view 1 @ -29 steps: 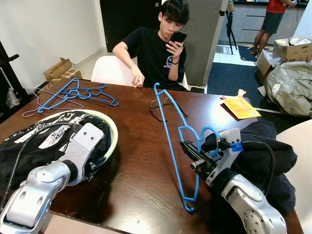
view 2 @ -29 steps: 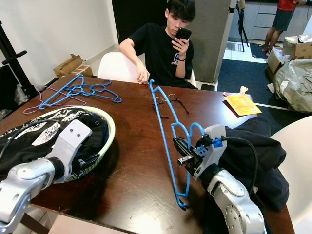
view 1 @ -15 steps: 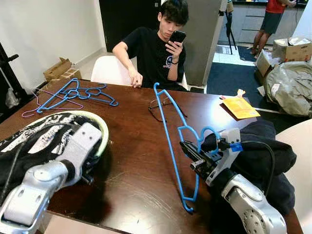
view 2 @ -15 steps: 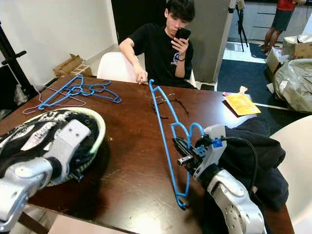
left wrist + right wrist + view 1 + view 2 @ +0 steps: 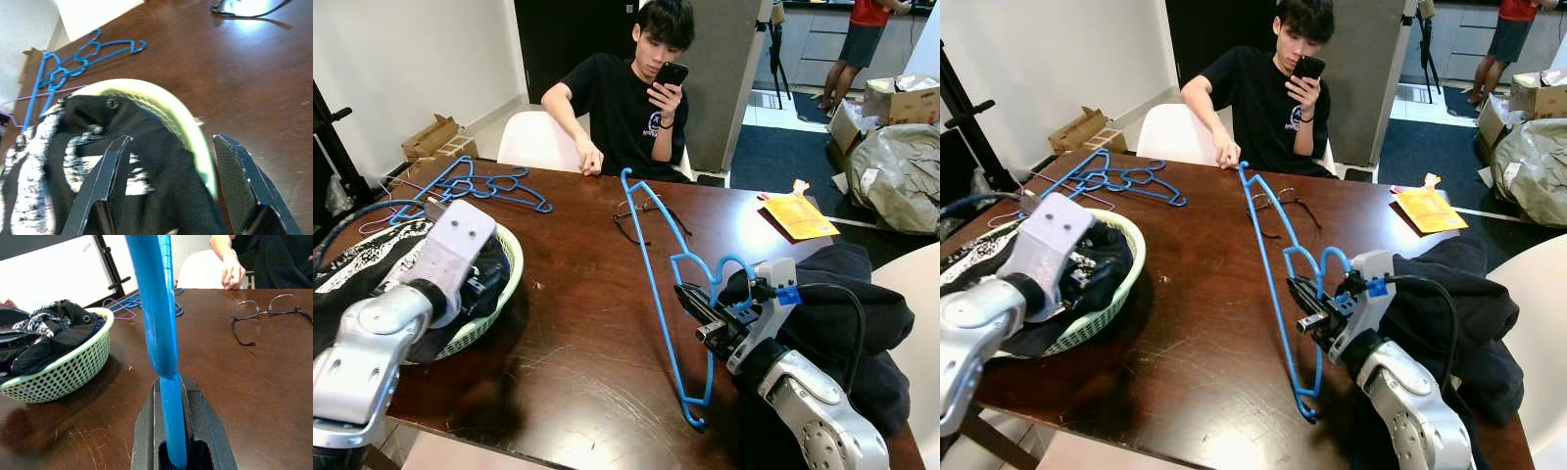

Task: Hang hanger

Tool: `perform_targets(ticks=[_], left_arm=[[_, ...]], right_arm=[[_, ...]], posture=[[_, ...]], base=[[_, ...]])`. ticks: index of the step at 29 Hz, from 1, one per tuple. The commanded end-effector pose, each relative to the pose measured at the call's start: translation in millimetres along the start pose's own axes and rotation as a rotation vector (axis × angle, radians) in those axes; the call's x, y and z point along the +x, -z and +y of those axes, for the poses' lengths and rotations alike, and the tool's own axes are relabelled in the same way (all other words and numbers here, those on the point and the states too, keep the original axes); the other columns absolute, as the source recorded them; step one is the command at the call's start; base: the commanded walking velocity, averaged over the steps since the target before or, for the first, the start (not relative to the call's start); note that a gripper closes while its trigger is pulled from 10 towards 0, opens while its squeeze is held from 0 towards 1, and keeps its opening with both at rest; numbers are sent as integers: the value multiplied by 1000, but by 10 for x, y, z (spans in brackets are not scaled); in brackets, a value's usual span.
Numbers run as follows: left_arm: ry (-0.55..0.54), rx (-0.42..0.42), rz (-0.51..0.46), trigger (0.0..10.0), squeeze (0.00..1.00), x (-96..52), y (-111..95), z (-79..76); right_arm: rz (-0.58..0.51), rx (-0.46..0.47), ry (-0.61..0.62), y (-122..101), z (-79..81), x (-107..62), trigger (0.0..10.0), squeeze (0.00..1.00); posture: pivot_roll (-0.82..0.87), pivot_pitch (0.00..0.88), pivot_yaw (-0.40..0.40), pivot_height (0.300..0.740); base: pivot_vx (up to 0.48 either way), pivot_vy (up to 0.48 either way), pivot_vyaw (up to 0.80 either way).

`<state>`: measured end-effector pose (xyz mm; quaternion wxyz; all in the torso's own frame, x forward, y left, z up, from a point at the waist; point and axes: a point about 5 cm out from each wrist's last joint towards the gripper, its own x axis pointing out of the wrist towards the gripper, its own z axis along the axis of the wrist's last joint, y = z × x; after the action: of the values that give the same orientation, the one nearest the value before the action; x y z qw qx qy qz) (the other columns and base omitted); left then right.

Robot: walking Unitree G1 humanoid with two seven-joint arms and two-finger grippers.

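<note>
A blue hanger (image 5: 656, 284) stands tilted on the brown table (image 5: 578, 323), hook end toward the right. My right gripper (image 5: 693, 302) is shut on its bar near the hook; the right wrist view has the bar (image 5: 157, 308) rising from between the fingers (image 5: 146, 431). My left gripper (image 5: 171, 139) is open over a pale green basket (image 5: 512, 264) of black and white clothes (image 5: 73, 161) at the table's left. The basket's rim (image 5: 161, 107) lies between the open fingers.
More blue hangers (image 5: 475, 184) lie at the back left. Glasses (image 5: 641, 211) rest mid-table and a yellow packet (image 5: 798, 215) at the back right. A dark garment (image 5: 847, 294) is heaped by my right arm. A person (image 5: 626, 98) sits opposite, holding a phone.
My left arm has lifted and swung left over the basket, and the basket has shifted a little to the left. The right gripper and hanger have stayed put.
</note>
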<state>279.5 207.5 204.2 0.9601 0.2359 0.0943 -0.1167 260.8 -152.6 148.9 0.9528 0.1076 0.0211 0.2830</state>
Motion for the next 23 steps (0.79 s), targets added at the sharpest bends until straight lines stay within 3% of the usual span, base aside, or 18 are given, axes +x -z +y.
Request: perform_targets(ticks=[1, 14, 18, 21, 23], left_arm=[[30, -13, 22, 10000, 0, -5, 36, -90], [57, -69, 127, 10000, 0, 5, 226, -270], [-43, -71, 144, 10000, 0, -11, 227, -180], [-43, -71, 144, 10000, 0, -11, 227, -180], [-156, -50, 136, 10000, 0, -26, 205, -72]], right_arm=[[65, 31, 25, 135, -37, -38, 10000, 0], [65, 33, 24, 127, -35, -38, 10000, 0], [65, 34, 24, 126, -35, -37, 10000, 0], [65, 34, 24, 126, -35, -37, 10000, 0], [65, 34, 23, 125, -37, -35, 10000, 0]], posture=[[22, 3, 3, 740], [23, 13, 3, 740], [25, 15, -1, 740], [25, 15, -1, 740], [26, 16, -3, 740]], base=[[0, 0, 0], [0, 0, 0], [0, 0, 0], [0, 0, 0], [0, 0, 0]])
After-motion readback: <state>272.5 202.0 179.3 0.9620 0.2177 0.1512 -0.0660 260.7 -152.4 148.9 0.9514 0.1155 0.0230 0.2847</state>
